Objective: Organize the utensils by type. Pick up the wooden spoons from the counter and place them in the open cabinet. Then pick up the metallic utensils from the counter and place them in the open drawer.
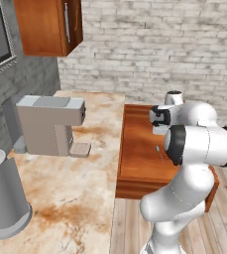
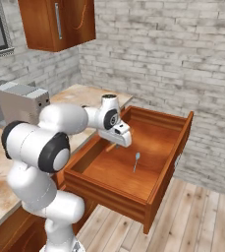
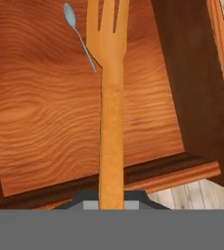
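The pincer (image 2: 115, 143) is nearly shut and holds a wooden fork (image 3: 110, 97) by its handle, with the prongs pointing away from it. Right under the pincer is the open drawer (image 2: 170, 162) with its smooth brown wood bottom. A thin silver spoon (image 2: 136, 161) lies flat in there, just beside the fork's prongs. Beside the drawer runs the blotchy tan counter (image 1: 80, 188) with a grey coffee machine (image 1: 48, 124). A white brick wall (image 2: 182, 59) stands behind.

Silver spoon (image 3: 79, 41) flat in drawer (image 3: 45, 122)
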